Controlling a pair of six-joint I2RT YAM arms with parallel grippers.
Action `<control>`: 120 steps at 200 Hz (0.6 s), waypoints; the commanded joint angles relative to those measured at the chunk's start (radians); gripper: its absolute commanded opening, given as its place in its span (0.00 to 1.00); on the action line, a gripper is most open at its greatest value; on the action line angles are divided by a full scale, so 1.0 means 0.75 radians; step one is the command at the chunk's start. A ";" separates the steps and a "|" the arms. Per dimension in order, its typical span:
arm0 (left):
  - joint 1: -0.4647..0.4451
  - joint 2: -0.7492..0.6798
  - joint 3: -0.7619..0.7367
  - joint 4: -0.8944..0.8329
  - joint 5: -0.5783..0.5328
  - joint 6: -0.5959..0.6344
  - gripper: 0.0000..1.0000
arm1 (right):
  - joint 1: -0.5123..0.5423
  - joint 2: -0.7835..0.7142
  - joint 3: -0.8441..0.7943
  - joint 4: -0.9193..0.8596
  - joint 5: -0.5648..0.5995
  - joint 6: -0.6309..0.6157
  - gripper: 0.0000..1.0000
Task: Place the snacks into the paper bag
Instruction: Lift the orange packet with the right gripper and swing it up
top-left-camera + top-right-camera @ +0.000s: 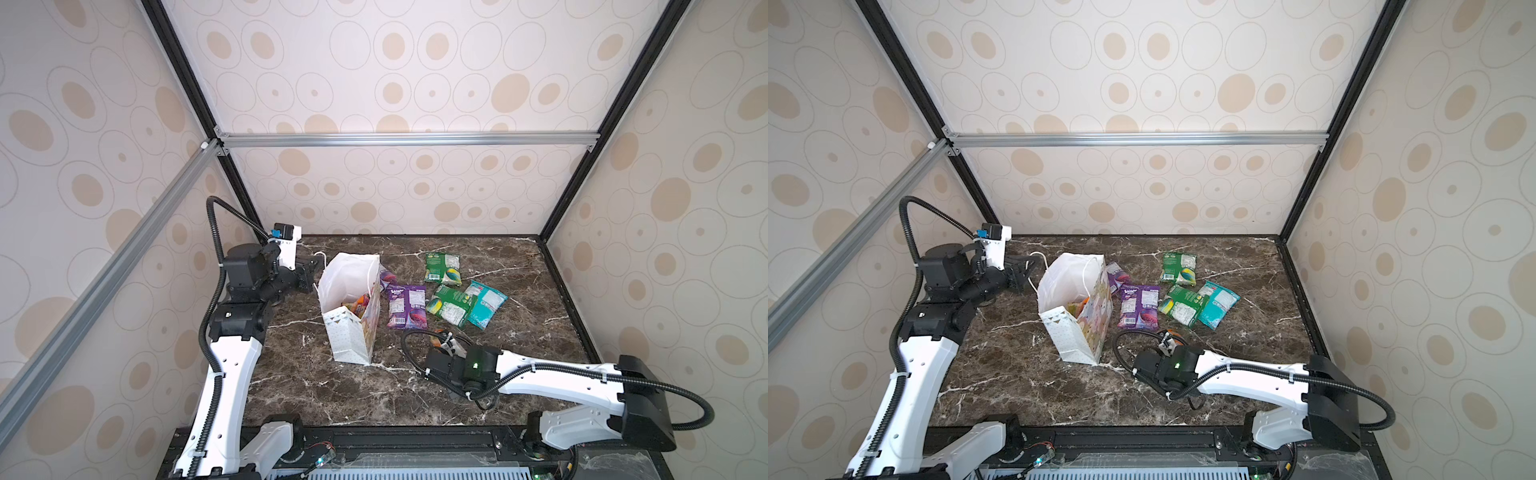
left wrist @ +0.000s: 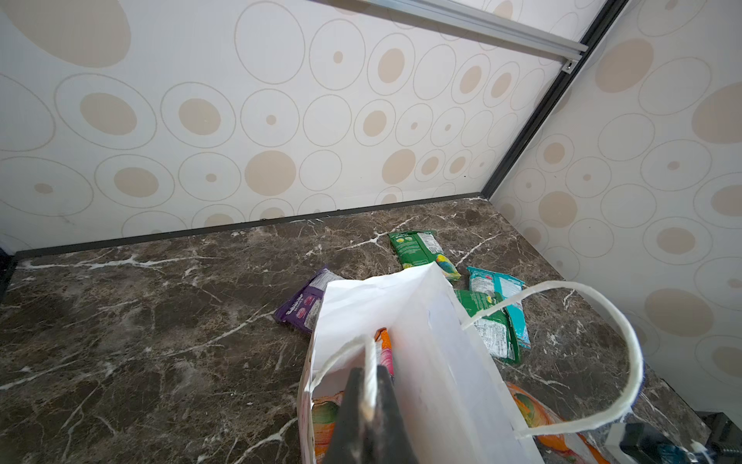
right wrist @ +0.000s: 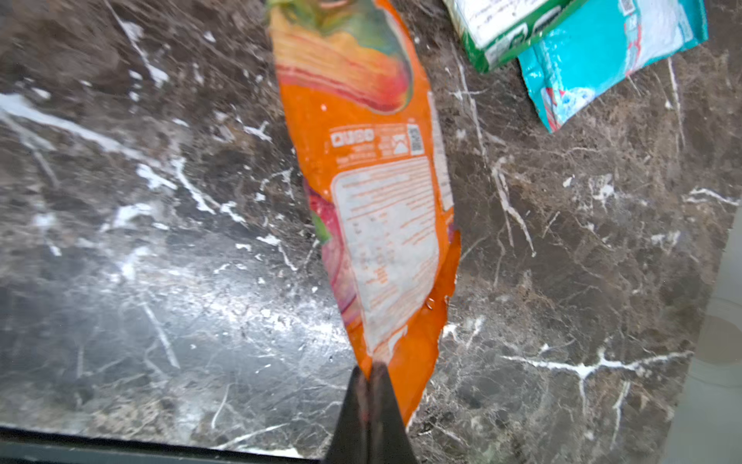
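Note:
The white paper bag (image 1: 348, 332) (image 1: 1073, 336) stands open left of the table's middle, with orange snacks (image 1: 360, 303) (image 2: 384, 345) inside. My left gripper (image 2: 369, 375) (image 1: 311, 271) is shut on one white cord handle (image 2: 345, 353) at the bag's mouth. My right gripper (image 3: 369, 367) is shut on the edge of an orange packet (image 3: 373, 180) (image 1: 436, 337), which hangs just over the table near the bag. Two purple packets (image 1: 406, 306) (image 1: 386, 276), two green packets (image 1: 443, 269) (image 1: 452, 305) and a teal packet (image 1: 485, 303) lie to the right of the bag.
The dark marble table (image 1: 316, 395) is walled in on three sides by patterned panels. The bag's second cord handle (image 2: 626, 353) loops loose toward the right arm. The green packet (image 3: 502, 32) and the teal packet (image 3: 602, 56) overlap just beyond the held orange one.

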 commanded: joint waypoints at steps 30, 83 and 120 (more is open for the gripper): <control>0.010 -0.019 0.024 0.022 0.024 0.019 0.00 | -0.023 0.014 0.089 -0.020 0.015 -0.071 0.00; 0.011 -0.026 0.016 0.028 0.022 0.019 0.00 | -0.163 -0.157 0.097 0.090 -0.074 -0.183 0.00; 0.011 -0.026 0.014 0.034 0.023 0.017 0.00 | -0.277 -0.251 0.108 0.174 -0.164 -0.275 0.00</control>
